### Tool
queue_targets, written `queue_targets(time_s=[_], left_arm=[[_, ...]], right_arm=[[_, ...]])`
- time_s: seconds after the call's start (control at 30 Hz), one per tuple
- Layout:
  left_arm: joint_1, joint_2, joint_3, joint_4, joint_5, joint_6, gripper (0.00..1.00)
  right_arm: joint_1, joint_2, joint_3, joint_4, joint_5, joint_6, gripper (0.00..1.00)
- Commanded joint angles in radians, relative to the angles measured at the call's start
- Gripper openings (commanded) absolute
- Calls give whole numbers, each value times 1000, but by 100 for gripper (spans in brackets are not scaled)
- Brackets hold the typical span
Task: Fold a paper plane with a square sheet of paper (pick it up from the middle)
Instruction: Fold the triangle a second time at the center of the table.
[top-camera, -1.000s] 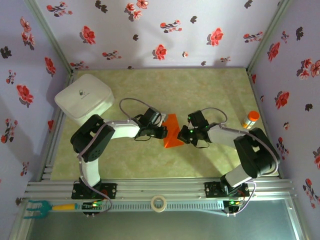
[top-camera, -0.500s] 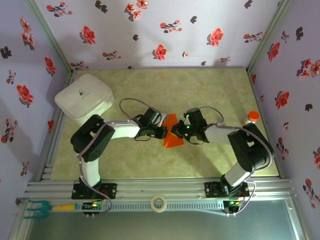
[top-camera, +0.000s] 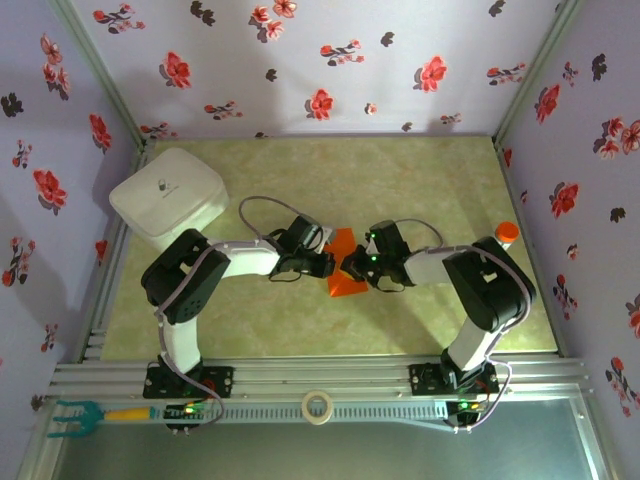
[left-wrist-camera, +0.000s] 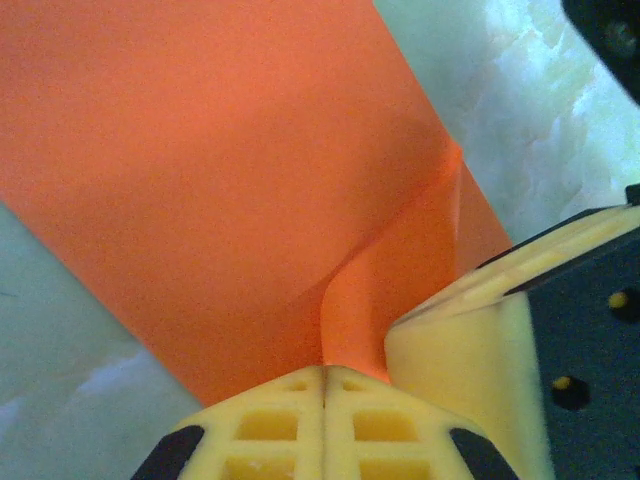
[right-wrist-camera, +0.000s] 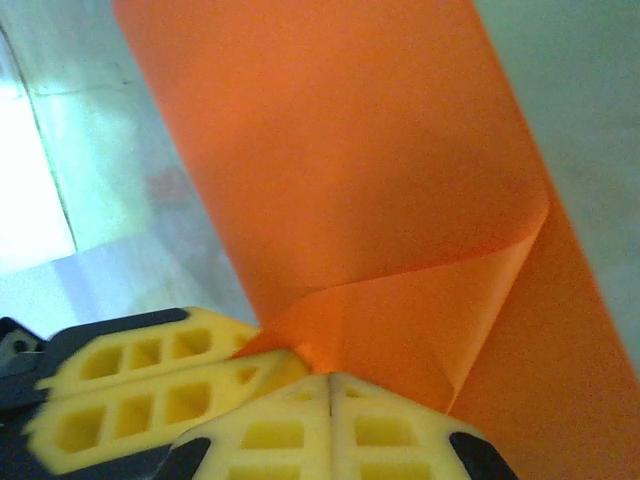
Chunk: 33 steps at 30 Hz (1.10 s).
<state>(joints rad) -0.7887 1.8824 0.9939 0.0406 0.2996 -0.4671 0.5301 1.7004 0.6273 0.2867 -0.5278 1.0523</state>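
Observation:
The square sheet of paper (top-camera: 345, 287) is bright orange and lies creased at the table's middle, one flap (right-wrist-camera: 420, 330) turned over its face. My left gripper (top-camera: 331, 265) is shut, its yellow tips (left-wrist-camera: 325, 378) down on the sheet (left-wrist-camera: 200, 180) at the foot of the raised flap. Facing it from the right, my right gripper (top-camera: 351, 267) is shut with its tips pressing on the flap. The two grippers' fingers almost touch over the sheet, and the other gripper's fingers (right-wrist-camera: 150, 380) sit just left of the flap corner.
A white lidded box (top-camera: 166, 200) stands at the back left of the table (top-camera: 300, 170). A small orange-capped bottle (top-camera: 505, 234) stands at the right, behind my right arm. A tape roll (top-camera: 318, 407) and a green fork tool (top-camera: 75, 416) lie on the front rail.
My right gripper has moved left across the sheet to meet the left gripper, pressing on the folded flap; the orange outline is about the same. The left arm has stayed put.

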Motion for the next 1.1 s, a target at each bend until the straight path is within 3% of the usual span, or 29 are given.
queue_targets(time_s=[0.0, 0.2, 0.37, 0.6, 0.8, 1.07], left_arm=[[8, 33, -3, -54, 6, 21, 5], [11, 37, 3, -73, 7, 26, 5], [11, 35, 3, -79, 6, 31, 5], [11, 36, 5, -84, 10, 34, 5], [11, 36, 5, -91, 13, 36, 5], [13, 40, 8, -103, 12, 45, 5]], right_arm=[[-2, 6, -40, 6, 29, 6, 0], [-9, -34, -29, -14, 23, 4, 0], [-29, -81, 58, -142, 34, -63, 0], [-49, -11, 82, -160, 38, -86, 0], [-57, 39, 42, -190, 115, -73, 0], [-72, -36, 94, -198, 33, -70, 0]])
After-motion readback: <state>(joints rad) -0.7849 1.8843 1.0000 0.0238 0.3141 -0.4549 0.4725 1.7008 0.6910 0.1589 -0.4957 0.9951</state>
